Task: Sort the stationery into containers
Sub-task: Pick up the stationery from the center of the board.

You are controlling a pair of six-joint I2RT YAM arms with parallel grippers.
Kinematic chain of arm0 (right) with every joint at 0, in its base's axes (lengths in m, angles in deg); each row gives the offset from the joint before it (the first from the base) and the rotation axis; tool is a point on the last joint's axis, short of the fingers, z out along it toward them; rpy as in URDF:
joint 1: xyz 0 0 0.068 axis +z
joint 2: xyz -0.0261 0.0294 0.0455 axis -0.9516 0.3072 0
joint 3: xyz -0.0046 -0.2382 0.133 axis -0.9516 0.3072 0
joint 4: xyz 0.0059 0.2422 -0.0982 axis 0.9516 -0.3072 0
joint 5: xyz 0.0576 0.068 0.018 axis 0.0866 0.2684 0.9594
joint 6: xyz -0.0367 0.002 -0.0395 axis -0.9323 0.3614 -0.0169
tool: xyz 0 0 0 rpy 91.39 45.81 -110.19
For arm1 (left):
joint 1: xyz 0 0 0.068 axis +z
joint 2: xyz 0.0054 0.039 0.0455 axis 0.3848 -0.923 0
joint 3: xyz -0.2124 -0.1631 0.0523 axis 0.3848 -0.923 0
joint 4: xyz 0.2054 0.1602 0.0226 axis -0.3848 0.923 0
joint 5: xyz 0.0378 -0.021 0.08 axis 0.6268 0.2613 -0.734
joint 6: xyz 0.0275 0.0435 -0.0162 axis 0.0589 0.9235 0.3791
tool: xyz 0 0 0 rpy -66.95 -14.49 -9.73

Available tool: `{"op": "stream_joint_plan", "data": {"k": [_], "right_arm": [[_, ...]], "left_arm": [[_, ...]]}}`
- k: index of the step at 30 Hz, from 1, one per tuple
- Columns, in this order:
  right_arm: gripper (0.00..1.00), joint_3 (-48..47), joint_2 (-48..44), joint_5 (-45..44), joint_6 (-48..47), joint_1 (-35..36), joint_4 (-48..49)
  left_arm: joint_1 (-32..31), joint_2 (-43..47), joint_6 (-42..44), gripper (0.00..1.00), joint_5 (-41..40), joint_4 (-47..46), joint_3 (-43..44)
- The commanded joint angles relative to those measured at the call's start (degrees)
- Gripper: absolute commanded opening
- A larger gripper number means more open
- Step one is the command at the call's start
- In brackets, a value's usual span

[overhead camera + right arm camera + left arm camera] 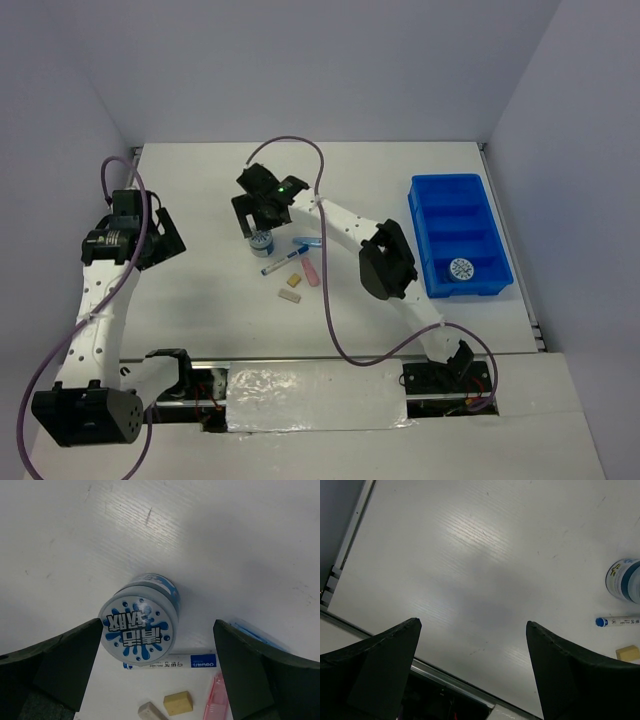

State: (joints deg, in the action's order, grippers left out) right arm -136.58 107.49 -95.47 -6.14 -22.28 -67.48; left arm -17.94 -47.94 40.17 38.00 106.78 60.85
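The table [200, 300] carries the tray [447, 180], well off to the right gripper's [157, 622] right, with one round tub in its nearest compartment. The right gripper hangs spread wide and holds nothing. A second round tub stands on the table beneath it, between its fingers. On the wrist side of that tub lie the marker [175, 664], a pink stick [216, 700], a clip [252, 634] and two erasers [178, 703]. The left gripper [473, 622] is also spread wide and empty over bare table, with these items far off to its right.
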Motion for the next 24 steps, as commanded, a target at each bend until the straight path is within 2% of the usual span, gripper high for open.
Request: {"op": "stream_joint_plan", "data": {"k": [1, 11, 18, 19, 20, 22, 24], "right_arm": [[1.0, -2.2, -1.86, 3.45, -3.76, 1.93, 3.23], [1.0, 2.53, -1.41, 1.44, -2.62, 2.83, 5.86], [0.96, -2.91, 3.94, -0.58, -4.46, 2.82, 2.88], [0.92, -2.83, 4.04, -0.85, -4.64, 2.74, 3.14], [0.8, -1.87, 3.69, -1.11, -4.99, 2.74, 4.28], [0.65, -0.29, 2.11, -0.85, -5.43, 2.73, 7.25], [0.6, 1.65, 1.14, -0.5, -6.05, 2.74, 8.94]], "left_arm": [[0.23, 0.64, 2.96, 0.99, 1.19, 0.32, 0.59], [0.06, -1.73, 3.66, 1.0, 5.14, -1.25, 0.33], [-0.47, -1.64, 3.75, 0.99, 6.38, -1.96, -0.55], [-0.56, -1.56, 3.75, 0.99, 6.38, -1.96, -0.47], [-0.91, -1.38, 3.84, 0.99, 6.38, -1.87, -0.46], [-1.26, -1.38, 3.93, 0.99, 6.46, -2.13, -0.64], [-1.35, -1.29, 4.01, 0.99, 6.72, -2.22, -0.99]]}}
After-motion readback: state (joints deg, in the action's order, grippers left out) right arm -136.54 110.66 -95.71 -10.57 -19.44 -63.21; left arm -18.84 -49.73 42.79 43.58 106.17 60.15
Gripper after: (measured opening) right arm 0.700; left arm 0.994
